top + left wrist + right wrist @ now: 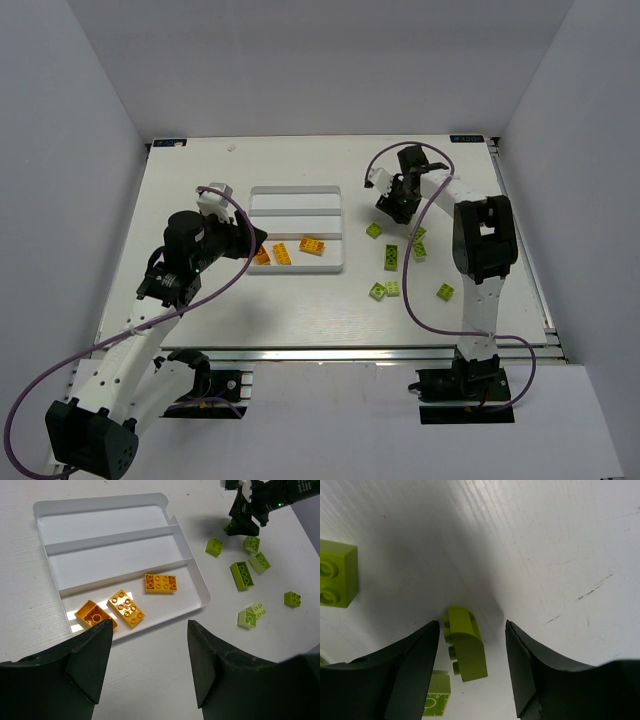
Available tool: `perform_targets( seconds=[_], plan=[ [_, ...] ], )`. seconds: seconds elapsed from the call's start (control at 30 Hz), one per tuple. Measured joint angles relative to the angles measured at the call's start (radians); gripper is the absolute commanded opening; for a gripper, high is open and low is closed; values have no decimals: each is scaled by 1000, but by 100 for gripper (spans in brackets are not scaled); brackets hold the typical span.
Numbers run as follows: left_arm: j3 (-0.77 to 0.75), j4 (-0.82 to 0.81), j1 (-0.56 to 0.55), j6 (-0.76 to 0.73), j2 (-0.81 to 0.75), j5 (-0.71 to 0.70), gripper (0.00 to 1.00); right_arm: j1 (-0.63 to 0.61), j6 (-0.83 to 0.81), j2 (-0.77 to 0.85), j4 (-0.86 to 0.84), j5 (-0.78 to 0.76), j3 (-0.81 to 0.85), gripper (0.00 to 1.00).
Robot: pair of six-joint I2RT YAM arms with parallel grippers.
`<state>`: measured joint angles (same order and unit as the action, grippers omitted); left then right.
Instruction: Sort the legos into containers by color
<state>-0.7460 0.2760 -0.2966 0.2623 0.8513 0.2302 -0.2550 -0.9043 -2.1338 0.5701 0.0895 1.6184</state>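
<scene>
The white tray has three long containers. Three orange legos lie in the one nearest the arms. Several lime green legos are scattered on the table right of the tray. My left gripper hangs open high over the left end of the tray, holding nothing. My right gripper is low at the back right, open around a lime green lego lying on its side. The studs are close to the left finger, with a gap to the right finger.
More green bricks lie near the right gripper: one at the left edge and a pale one upside down below. The right arm reaches in at the far right of the left wrist view. White walls enclose the table.
</scene>
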Motion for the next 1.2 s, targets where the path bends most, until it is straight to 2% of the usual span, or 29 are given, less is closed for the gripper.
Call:
perform_targets(
  seconds=[0.07,0.13,0.17,0.3,0.37,0.6,0.83,1.0,1.07,1.2],
  plan=[
    [0,0,0,0,3,0,71,6,-11,0,14,10,0,58],
    [0,0,0,0,8,0,71,12,-20,0,29,18,1,46],
    [0,0,0,0,10,0,71,13,-23,0,39,21,2,35],
    [0,0,0,0,11,0,71,19,-22,-3,84,31,14,7],
    [0,0,0,0,11,0,71,19,-17,-5,107,48,21,0],
    [0,-1,0,-4,11,11,70,-15,66,16,184,182,78,0],
    [3,-22,0,-14,3,44,70,-176,201,48,183,344,252,4],
    [11,-30,0,-23,-6,59,72,-262,271,-38,178,388,421,18],
    [18,-36,0,-27,-9,71,75,-278,281,-95,175,388,477,29],
    [20,-51,0,-35,-7,129,80,-293,304,-161,175,375,486,42]
  ],
)
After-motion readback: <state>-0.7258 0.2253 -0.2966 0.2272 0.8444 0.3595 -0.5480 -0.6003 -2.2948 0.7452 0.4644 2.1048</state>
